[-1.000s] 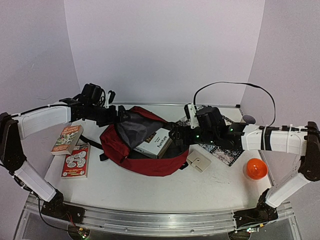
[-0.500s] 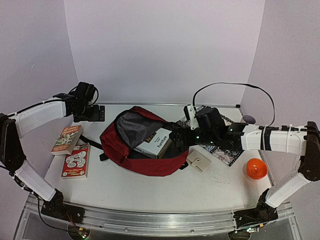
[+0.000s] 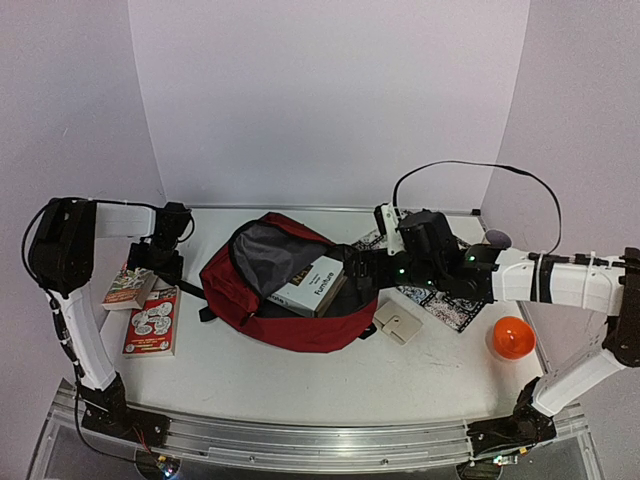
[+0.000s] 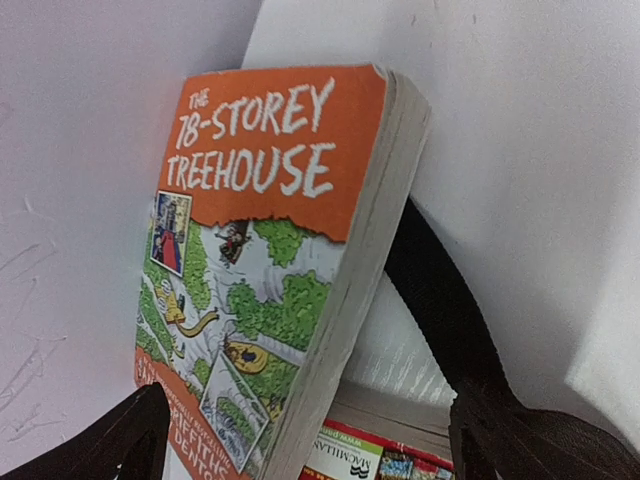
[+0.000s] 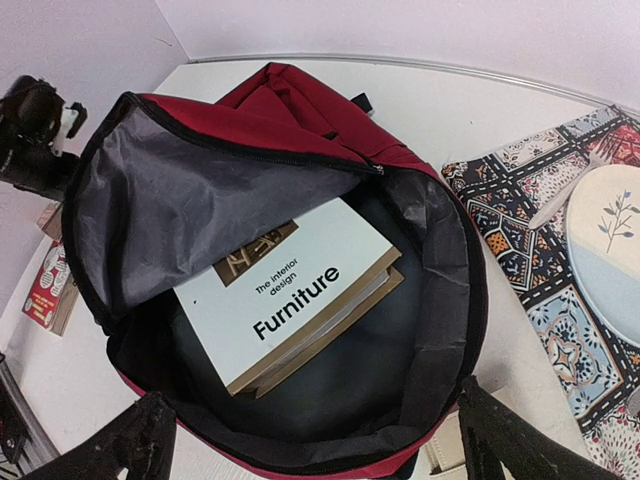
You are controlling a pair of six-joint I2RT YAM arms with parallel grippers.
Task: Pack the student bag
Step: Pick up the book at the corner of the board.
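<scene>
The dark red student bag [image 3: 300, 320] lies open in the middle of the table, its grey lining flap folded back. A white "Furniture" book [image 3: 312, 285] lies inside it, also clear in the right wrist view [image 5: 290, 290]. My right gripper [image 3: 352, 264] hovers over the bag's opening [image 5: 430, 290]; it [image 5: 315, 445] is open and empty. My left gripper [image 3: 157, 262] is at the far left, open wide [image 4: 310, 450], with the orange "78-Storey Treehouse" book [image 4: 270, 260] tilted up between its fingers, nearer the left one. I cannot tell if a finger touches it.
A second book with a red cover [image 3: 152, 320] lies near the left arm and shows under the orange one [image 4: 370, 455]. A black bag strap [image 4: 440, 300] runs behind the orange book. A patterned mat [image 3: 445, 305], a beige case [image 3: 398, 322] and an orange round object [image 3: 512, 338] sit to the right.
</scene>
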